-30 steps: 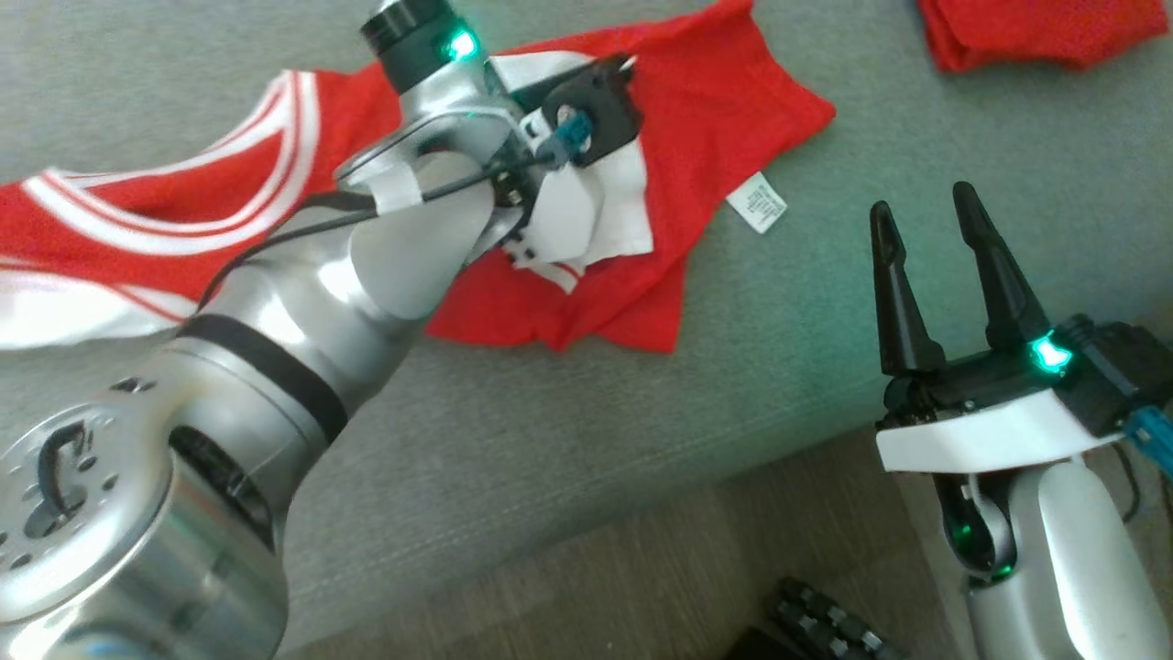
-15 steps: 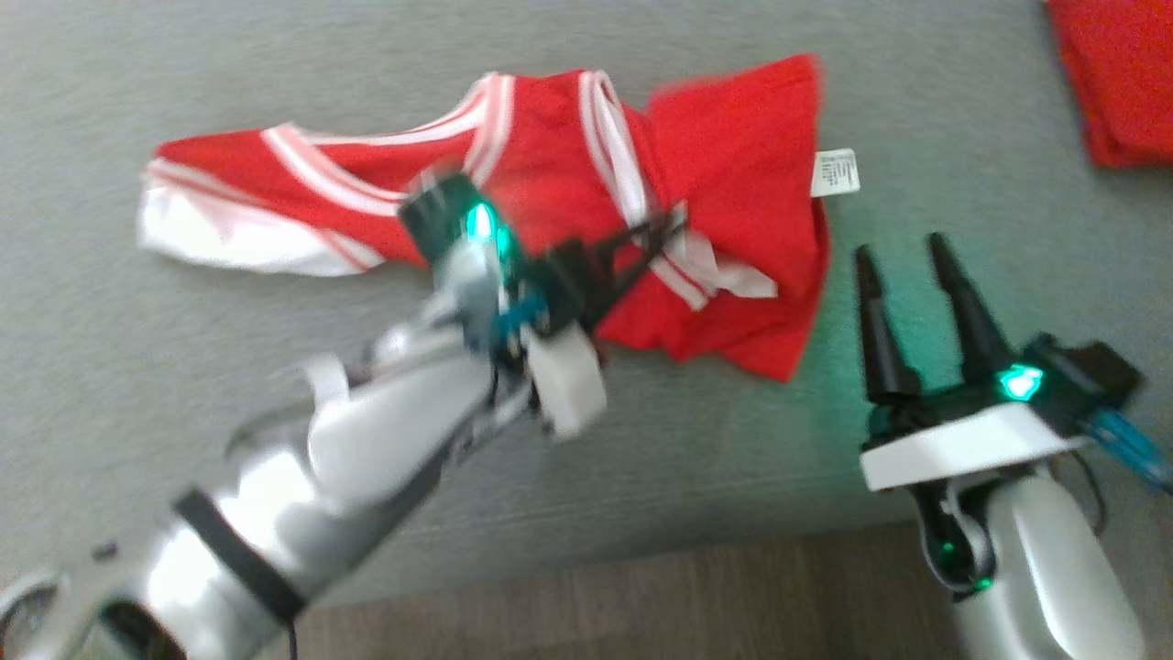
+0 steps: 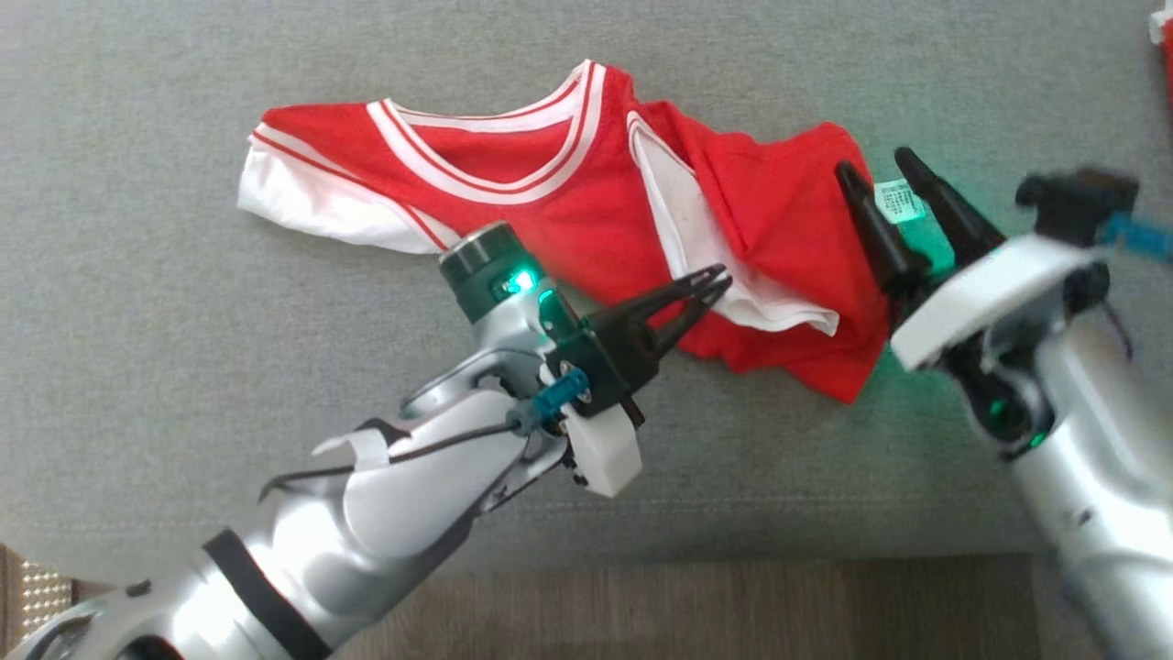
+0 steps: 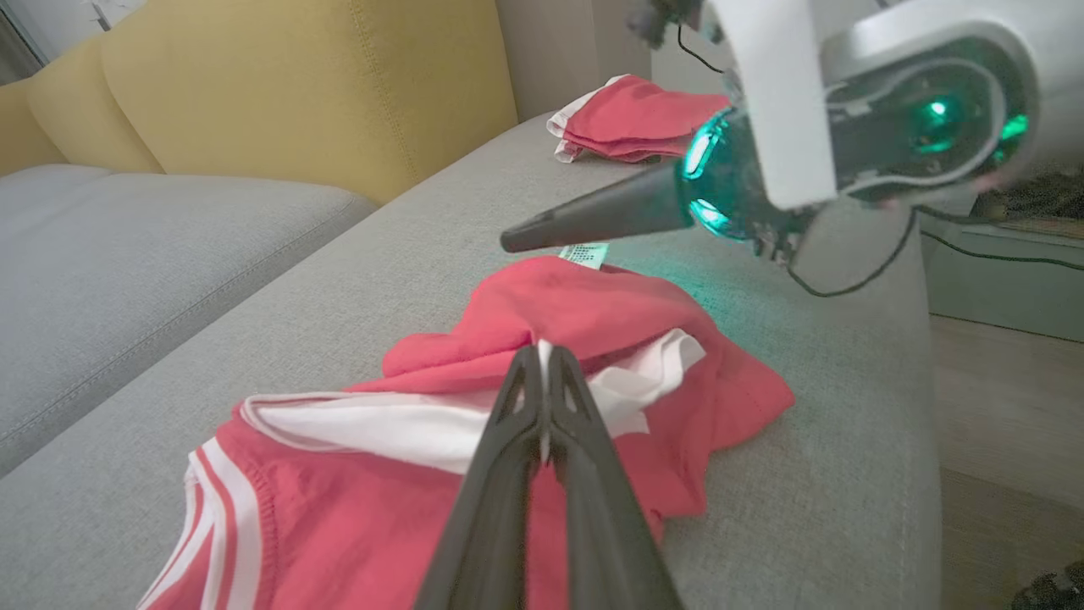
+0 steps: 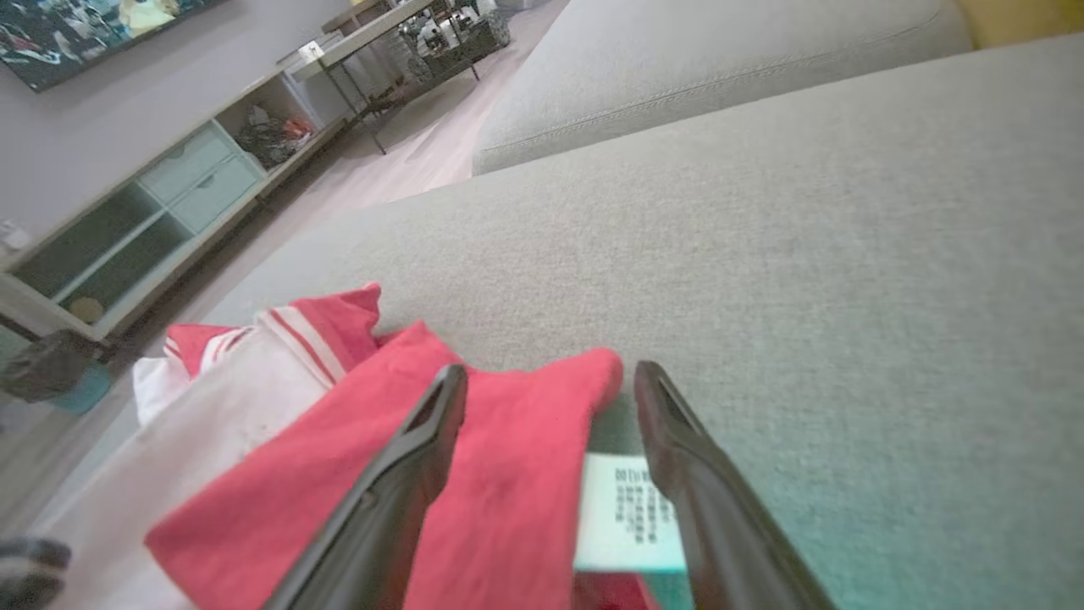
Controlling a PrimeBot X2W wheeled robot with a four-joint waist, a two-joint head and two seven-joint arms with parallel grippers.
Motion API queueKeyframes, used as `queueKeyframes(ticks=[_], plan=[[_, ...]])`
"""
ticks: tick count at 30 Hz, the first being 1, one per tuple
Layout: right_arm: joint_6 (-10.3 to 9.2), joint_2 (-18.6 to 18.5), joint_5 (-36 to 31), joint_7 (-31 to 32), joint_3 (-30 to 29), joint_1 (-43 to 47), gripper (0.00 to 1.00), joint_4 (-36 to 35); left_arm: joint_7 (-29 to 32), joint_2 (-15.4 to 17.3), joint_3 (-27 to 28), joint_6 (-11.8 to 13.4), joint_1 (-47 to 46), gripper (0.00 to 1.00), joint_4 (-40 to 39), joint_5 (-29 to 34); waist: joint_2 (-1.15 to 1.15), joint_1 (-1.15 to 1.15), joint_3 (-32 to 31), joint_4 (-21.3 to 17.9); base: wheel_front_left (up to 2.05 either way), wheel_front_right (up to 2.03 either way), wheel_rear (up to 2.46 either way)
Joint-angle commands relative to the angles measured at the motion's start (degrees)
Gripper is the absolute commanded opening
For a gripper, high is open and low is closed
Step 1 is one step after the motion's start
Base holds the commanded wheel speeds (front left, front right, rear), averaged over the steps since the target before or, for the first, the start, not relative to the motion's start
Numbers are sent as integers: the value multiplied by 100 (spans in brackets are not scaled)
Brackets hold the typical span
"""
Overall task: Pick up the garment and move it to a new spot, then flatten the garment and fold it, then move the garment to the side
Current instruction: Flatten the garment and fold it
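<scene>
jersey half spread, fold not yet begun

wooden floor (image 3: 733, 605) runs along the near edge of the grey couch seat (image 3: 183, 385), which carries everything here. left gripper (image 3: 713, 278) reaches in over that near edge with its jaws pressed together, tips at the white sleeve fold of the red jersey (image 3: 550, 211). whether a sliver of cloth is pinched between them i cannot tell. the jersey lies mid-seat, collar toward the far edge. its left half is fairly flat, its right half bunched and doubled over. right gripper (image 3: 872, 165) stands with jaws apart, straddling the bunched red hem and the care label (image 5: 627, 508) at the jersey's right end, nothing gripped. judged from this, flattening is under way; the fold and the move aside are left. toward the far corner sits a folded red garment (image 4: 635, 119), before yellow back cushions (image 4: 296, 76).
</scene>
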Motion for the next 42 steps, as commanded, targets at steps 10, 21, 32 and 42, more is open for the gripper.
queueKeyframes(ticks=[10,21,32,42], plan=[[-1,-775,2086,2470,629,-683,61,166,-29,-260,256,-123,89,0,-74,336,0,0,-137,185,0,0,0],[-1,-820,1824,240,47,-613,0,568,-29,63,1571,392,705,0,-940,231,0,0,-436,165,0,0,0],[-1,-128,835,-68,-813,1299,52,864,-29,1265,3726,1112,2028,0,-2363,222,0,0,-421,-76,0,0,0],[-1,583,-449,232,-2276,2533,100,-703,-29,1570,4493,1245,2438,0,-2613,402,0,0,-175,-248,0,0,0]])
